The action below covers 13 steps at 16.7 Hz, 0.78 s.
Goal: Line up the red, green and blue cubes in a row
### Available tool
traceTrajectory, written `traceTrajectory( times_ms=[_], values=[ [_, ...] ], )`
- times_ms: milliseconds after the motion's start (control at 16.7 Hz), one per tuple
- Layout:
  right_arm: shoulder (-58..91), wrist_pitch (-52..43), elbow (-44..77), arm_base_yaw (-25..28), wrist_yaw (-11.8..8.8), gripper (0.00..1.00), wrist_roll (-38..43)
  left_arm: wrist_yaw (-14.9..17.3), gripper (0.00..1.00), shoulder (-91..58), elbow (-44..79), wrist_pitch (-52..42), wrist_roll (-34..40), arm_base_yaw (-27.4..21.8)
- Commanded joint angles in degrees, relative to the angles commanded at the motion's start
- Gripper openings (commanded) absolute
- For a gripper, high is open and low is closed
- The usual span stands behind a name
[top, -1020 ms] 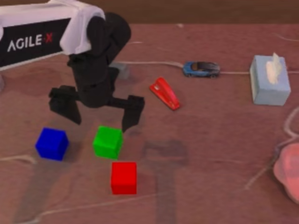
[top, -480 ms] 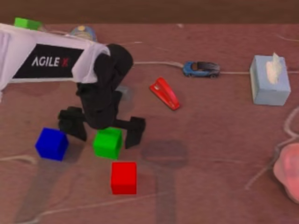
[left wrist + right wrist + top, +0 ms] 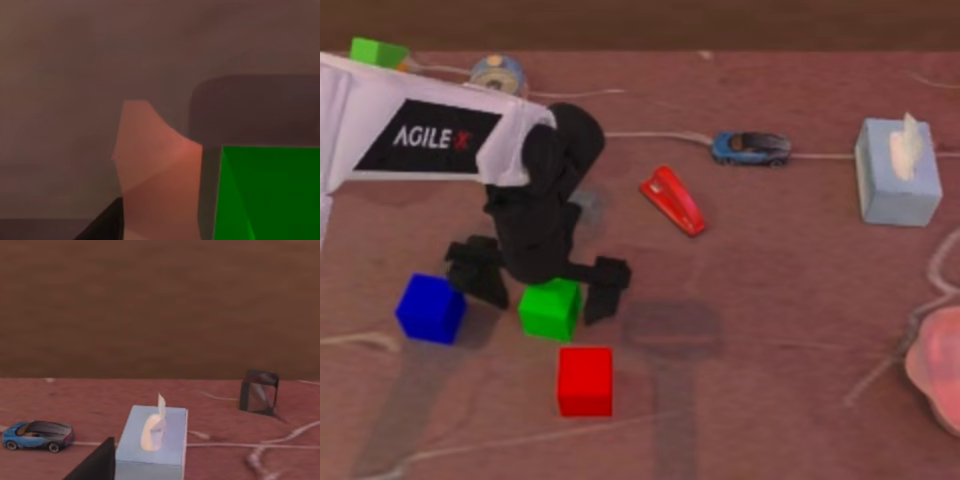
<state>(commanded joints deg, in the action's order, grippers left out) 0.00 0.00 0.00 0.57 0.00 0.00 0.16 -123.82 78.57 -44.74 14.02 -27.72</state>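
Nearest to the front edge of the tabletop [image 3: 790,420] lies the red cube [image 3: 585,380], alone and untouched. A little behind it stands the green cube [image 3: 550,310], and to its left, closer to the left edge, the blue cube [image 3: 430,308]; these two are already about level with each other, while the red one sits out of the line.

Our left gripper [image 3: 548,287] hangs over the green cube with its jaws spread wide, one finger on each side of the cube and not touching it. The wrist camera shows only one green face very close, so we cannot say surely how deep the fingers are.

We judge the cubes to be light, rigid and matte, so they should not slip or deform. The good place to hold is on two opposite flat faces, near the middle of their height, with the fingers square to the faces; a grip on the corners would probably turn the cube.

Farther back lie a red stapler [image 3: 673,200], a toy car [image 3: 751,148] and a tissue box [image 3: 897,172] near the right edge. Our right arm is not seen from above.
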Motion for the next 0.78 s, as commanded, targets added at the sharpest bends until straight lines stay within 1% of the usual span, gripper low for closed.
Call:
traceTrajectory(
  times_ms=[600,660,780],
  values=[
    [0.0,0.0,0.0,0.0,0.0,1.0,0.0,0.0,0.02,0.0,0.0,0.0,0.0,0.0],
    [0.0,0.0,0.0,0.0,0.0,1.0,0.0,0.0,0.0,0.0,0.0,0.0,0.0,0.0],
    [0.0,0.0,0.0,0.0,0.0,1.0,0.0,0.0,0.0,0.0,0.0,0.0,0.0,0.0]
  ],
)
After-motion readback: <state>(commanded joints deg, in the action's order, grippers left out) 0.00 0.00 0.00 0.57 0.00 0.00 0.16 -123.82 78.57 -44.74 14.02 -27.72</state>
